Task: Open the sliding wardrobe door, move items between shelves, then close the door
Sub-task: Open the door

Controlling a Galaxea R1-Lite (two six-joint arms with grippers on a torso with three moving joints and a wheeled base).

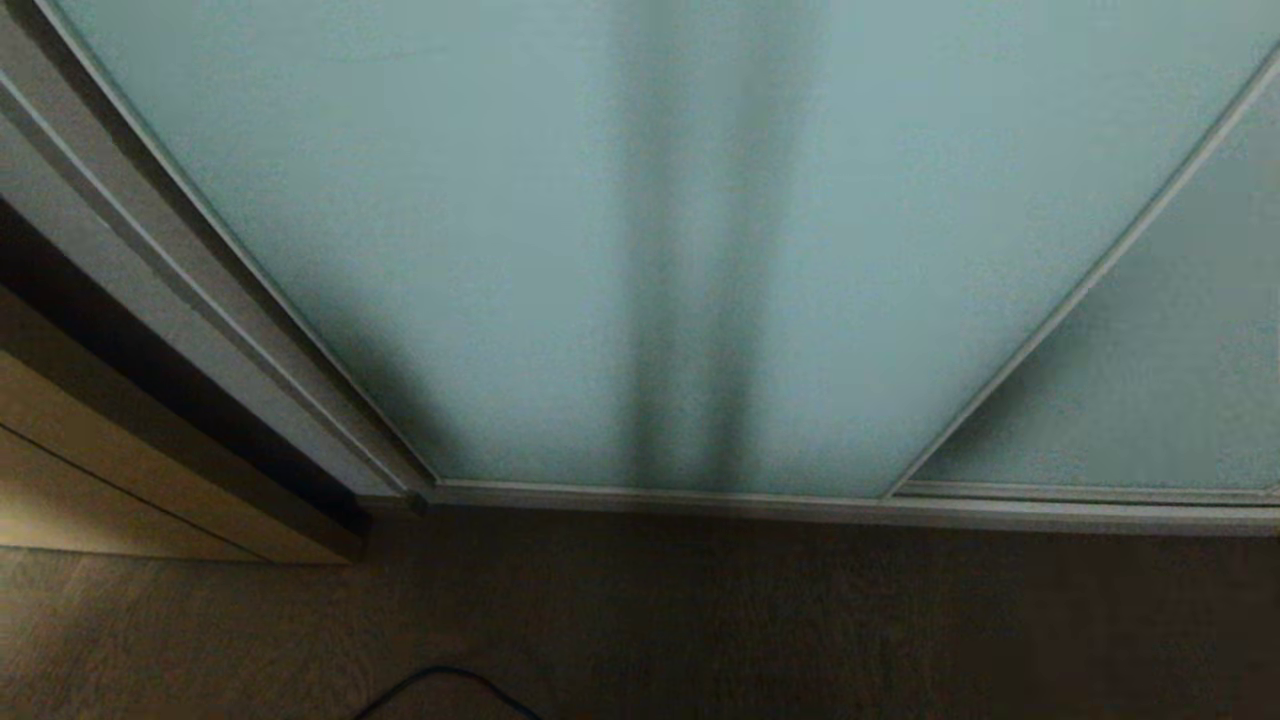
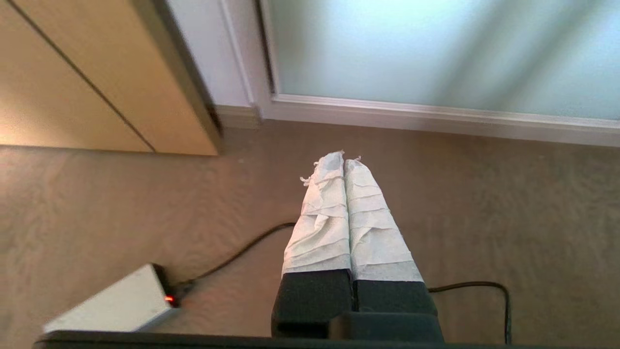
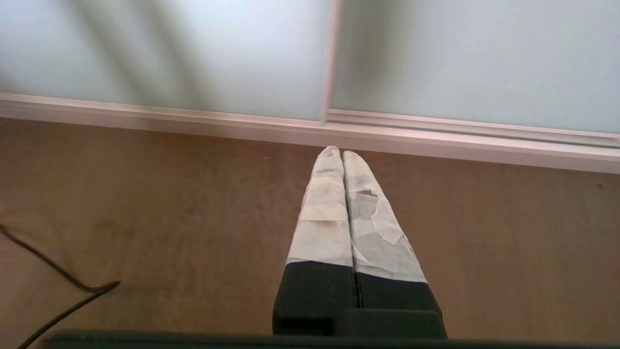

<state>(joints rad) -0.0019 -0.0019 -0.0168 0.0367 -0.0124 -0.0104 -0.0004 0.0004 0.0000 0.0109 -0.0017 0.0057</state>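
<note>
Sliding wardrobe door point(image 1: 480, 250) fully across the opening, frosted pale blue-green glass in a slim silver-white frame, filling most of the head view. Two dim vertical shadows down the middle of the glass. Second frosted panel point(image 1: 1150, 380) to the right, set just behind the first, their frames meeting at a slanted silver edge. Bottom rail point(image 1: 700, 497) along the foot of both panels, meeting the brown floor point(image 1: 750, 620). Beige wooden panel point(image 1: 110, 470) at far left, with a dark gap between it and the grey frame post. Loop of black cable point(image 1: 440, 685) on the floor at the lower edge. No arm in the head view.

Left gripper point(image 2: 344, 157) low over the floor, aimed at the foot of the door near its left corner, well short of the rail. Jaws clenched, tips pressed together, grasping nothing; fingers point(image 2: 322, 218) wrapped in white crinkled paper tape over black bases. Small white box with a red light point(image 2: 121, 303) on the floor beside it, black cord trailing away.

Right gripper point(image 3: 342, 151) likewise low over the floor, pointing at the spot where the two panels overlap, near the rail but apart from it. Jaws clenched, nothing between them; fingers point(image 3: 324, 223) in worn white tape. Dark cord point(image 3: 58, 286) on the floor to one side.

Bags and shelves hidden behind the closed glass.
</note>
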